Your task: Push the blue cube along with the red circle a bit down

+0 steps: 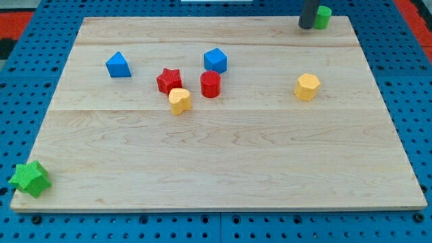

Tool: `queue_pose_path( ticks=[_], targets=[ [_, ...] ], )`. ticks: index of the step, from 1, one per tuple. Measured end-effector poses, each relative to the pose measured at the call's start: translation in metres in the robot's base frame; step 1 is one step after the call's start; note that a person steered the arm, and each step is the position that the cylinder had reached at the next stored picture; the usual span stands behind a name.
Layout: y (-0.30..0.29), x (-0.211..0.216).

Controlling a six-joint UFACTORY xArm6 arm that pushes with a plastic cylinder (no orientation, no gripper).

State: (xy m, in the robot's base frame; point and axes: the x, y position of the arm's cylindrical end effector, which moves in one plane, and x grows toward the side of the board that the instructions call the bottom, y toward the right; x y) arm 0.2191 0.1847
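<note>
My tip (308,27) is moving at the bench's (223,169) top right, touching a green block (323,17); it has no fingers. The blue cube (215,60) is sitting just above the red circle (210,84), so pushing downward should carry both.

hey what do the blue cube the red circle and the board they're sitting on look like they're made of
Blue cube and red circle: likely plastic, judging by the saturated, uniform colour and matte faces; the circle's side looks faintly ridged, perhaps moulded or printed. Board: looks like pale wood, with visible grain streaks and plank seams, and a smooth unglossy finish. My tip is moving at the view's top right, far from both.
</note>
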Motion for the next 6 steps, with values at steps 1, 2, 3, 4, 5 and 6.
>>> queue_pose_path(
  ticks=[1, 2, 3, 4, 5, 6],
  targets=[
    [-0.027, 0.015],
    [-0.091, 0.036],
    [-0.150, 0.062],
    [-0.191, 0.094],
    [-0.200, 0.125],
    [-0.214, 0.146]
  ],
)
